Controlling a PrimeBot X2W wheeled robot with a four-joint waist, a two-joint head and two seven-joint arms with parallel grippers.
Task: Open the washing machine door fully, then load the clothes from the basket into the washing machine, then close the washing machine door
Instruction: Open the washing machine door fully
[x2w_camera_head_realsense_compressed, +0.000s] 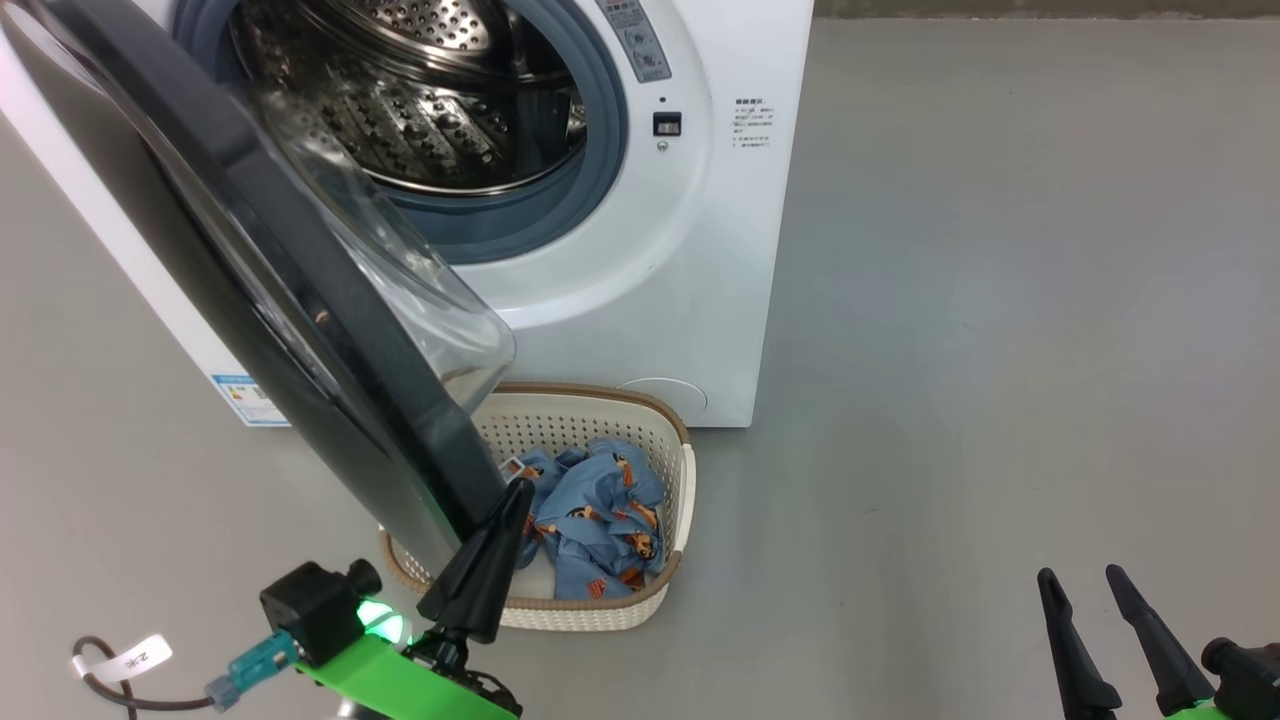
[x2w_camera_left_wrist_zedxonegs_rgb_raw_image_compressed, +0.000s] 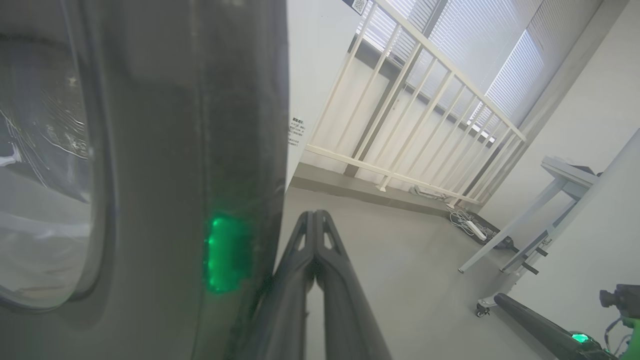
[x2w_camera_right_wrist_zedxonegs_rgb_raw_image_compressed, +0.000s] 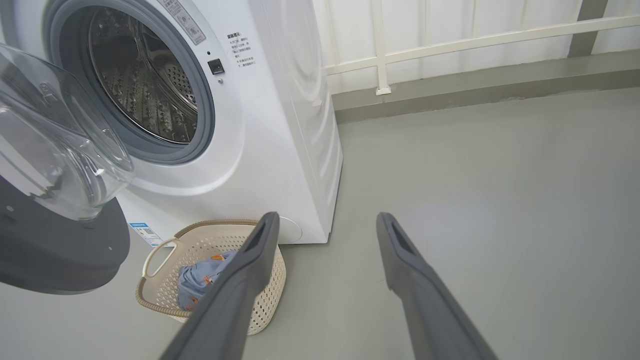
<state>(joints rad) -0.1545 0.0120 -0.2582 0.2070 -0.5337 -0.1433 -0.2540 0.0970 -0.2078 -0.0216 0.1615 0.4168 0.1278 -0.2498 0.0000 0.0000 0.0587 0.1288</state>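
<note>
Left hand (x2w_camera_head_realsense_compressed: 522, 489) shut, beside glossy black door (x2w_camera_head_realsense_compressed: 300, 310) (bulging clear window)

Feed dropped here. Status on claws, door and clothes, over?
Left claw shut, tips at washing machine door rim. Right claw open, idle. Door partly open, overhanging basket; clothes in basket, drum empty.

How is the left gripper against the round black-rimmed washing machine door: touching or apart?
Cannot tell. In the head view the left gripper overlaps the door rim; the left wrist view shows neither gap nor plain contact.
</note>
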